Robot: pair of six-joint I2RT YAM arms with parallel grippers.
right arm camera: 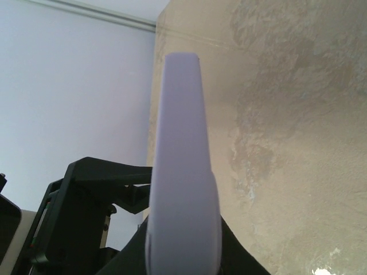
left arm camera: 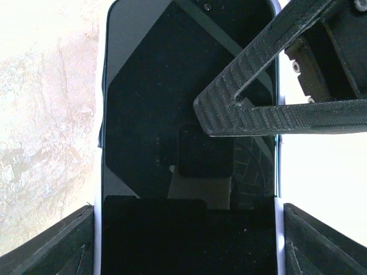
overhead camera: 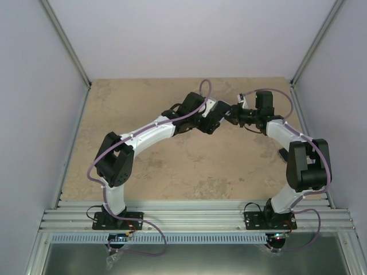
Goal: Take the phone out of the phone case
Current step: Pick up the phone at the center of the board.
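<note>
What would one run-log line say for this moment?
left gripper: holds phone case | right gripper: clamped on phone case | phone: not yet out

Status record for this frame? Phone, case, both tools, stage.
phone: dark screen, seated in the phone case
phone case: lavender, appears lifted above the table
left tool: fingers flank the case's long sides, apparently gripping it
right tool: clamped across screen and case back at one long edge
stage: phone not yet out
</note>
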